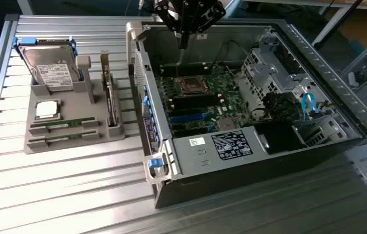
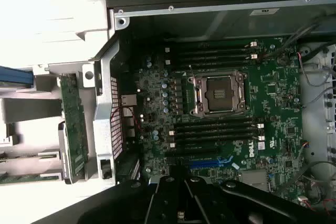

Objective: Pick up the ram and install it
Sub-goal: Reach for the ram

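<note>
- Exterior view?
- Gripper hangs over the case's far end, claw pinched shut, empty. Ram sits edge-up in the holder on that view's left, likely for easy pinching.
- Wrist view?
- Board below, slots bare.

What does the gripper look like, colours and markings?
Gripper: all black, an angular frame of linkage bars narrowing to slim fingers. Round screw heads on the bars in the wrist view. One small pale patch on the body; no readable markings, no loose cables seen.
</note>
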